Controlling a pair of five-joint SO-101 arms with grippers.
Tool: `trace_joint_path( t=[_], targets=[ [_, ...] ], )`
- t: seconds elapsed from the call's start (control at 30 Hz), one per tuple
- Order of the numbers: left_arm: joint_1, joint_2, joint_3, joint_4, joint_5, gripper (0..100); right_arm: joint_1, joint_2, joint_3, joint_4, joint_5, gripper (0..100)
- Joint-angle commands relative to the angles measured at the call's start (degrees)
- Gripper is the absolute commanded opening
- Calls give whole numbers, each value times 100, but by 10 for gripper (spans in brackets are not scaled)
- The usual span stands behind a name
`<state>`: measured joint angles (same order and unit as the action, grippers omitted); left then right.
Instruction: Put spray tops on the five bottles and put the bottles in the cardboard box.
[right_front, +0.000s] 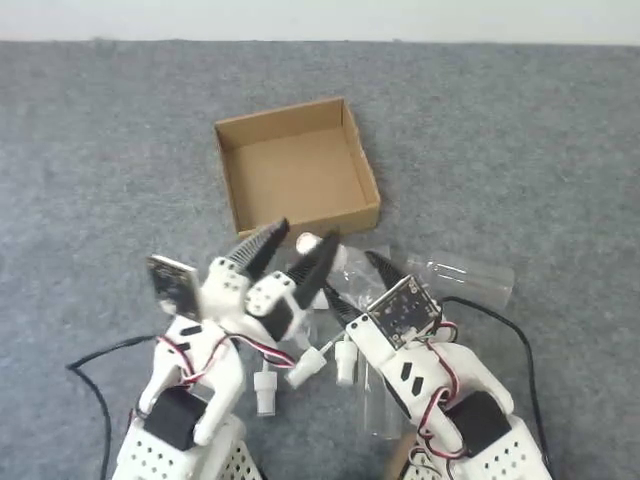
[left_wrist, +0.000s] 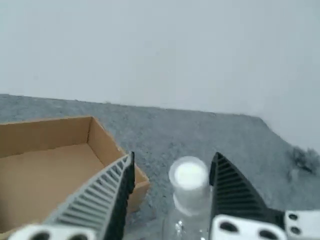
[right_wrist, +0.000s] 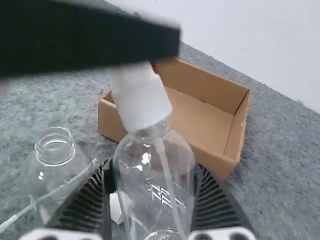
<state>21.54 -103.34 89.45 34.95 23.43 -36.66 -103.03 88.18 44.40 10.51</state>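
Observation:
My right gripper is shut on a clear bottle just in front of the cardboard box. A white spray top sits on the bottle's neck, its tube hanging inside. My left gripper is open, and the spray top stands between its fingers, closer to one of them. From above, the left gripper and right gripper meet at the spray top. A bottle without a top stands beside the held one.
The box is open and holds nothing. A clear bottle lies to the right of the arms and another lies by the right arm. Loose spray tops lie between the arm bases.

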Motion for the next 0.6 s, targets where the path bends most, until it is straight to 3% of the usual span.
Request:
trace_joint_path(
  t=[0.0,0.23,0.4,0.57],
  targets=[
    [484,-105,101,-211,-527,224,-242,-101,-343,-101,-26,6],
    [360,-105,-101,-237,-554,224,-242,-101,-299,-110,-18,6],
    [158,-105,-514,-211,-149,224,-233,-101,-237,-119,-18,6],
    [492,-105,-541,132,-211,224,-268,-101,-149,-127,-18,6]
  ],
)
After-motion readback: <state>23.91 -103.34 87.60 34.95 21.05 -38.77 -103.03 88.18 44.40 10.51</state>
